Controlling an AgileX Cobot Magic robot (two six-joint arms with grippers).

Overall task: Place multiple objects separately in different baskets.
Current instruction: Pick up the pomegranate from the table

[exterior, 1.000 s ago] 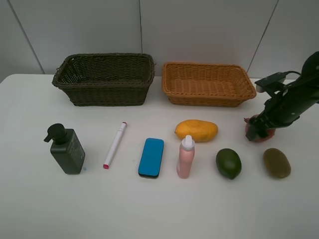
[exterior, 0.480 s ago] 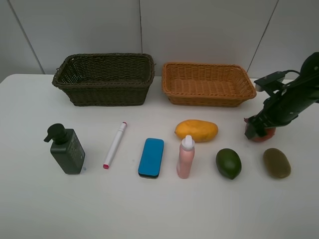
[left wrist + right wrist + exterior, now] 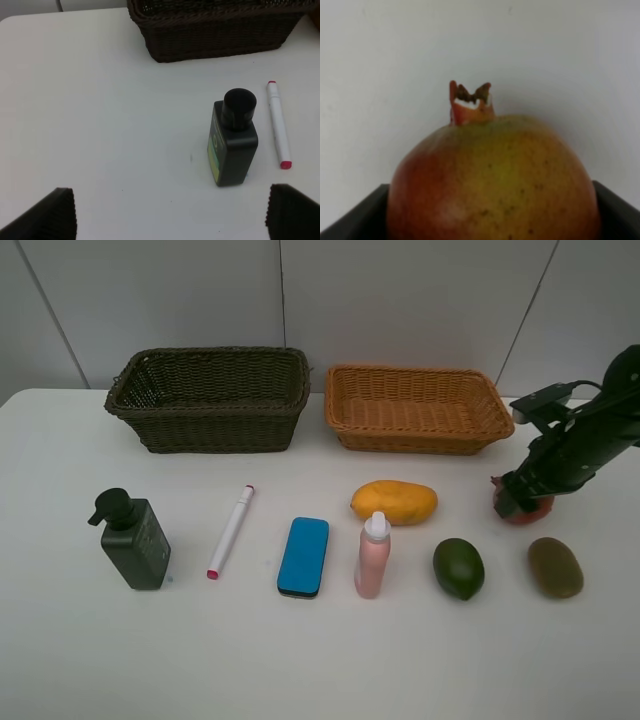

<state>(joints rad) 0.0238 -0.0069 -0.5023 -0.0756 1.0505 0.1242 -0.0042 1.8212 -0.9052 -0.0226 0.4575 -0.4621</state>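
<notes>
The right gripper [image 3: 514, 500] is down at the table [image 3: 320, 670] on the far right, around the pomegranate [image 3: 536, 508]. In the right wrist view the fruit fills the space between the two dark fingers [image 3: 355, 215], which lie against its sides: the jaws are closed on it at a middling width. Its crown points away from the camera, and it rests on the table, right of the mango [image 3: 394, 502] and just beyond the kiwi [image 3: 555, 567].

The left gripper [image 3: 172, 215] shows only in its own wrist view. Its fingertips sit in the two near corners of that picture, spread wide and holding nothing, over bare table on the near side of the pump bottle [image 3: 232, 142].

Two baskets stand side by side at the far edge, close but not touching: the green basket [image 3: 210, 428] on the left and the orange basket [image 3: 415, 440] on the right. No item shows inside either.

The other items lie in a loose row nearer the front. From the left: the pump bottle, upright; the marker [image 3: 231, 531], lying flat with its larger pink end away from the baskets; the eraser [image 3: 303, 556], flat; the spray [image 3: 372, 558], upright and just in front of the mango; the avocado [image 3: 458, 568]; and the kiwi, last on the right. None of them touch one another, though the spray's cap overlaps the mango in the high view.
</notes>
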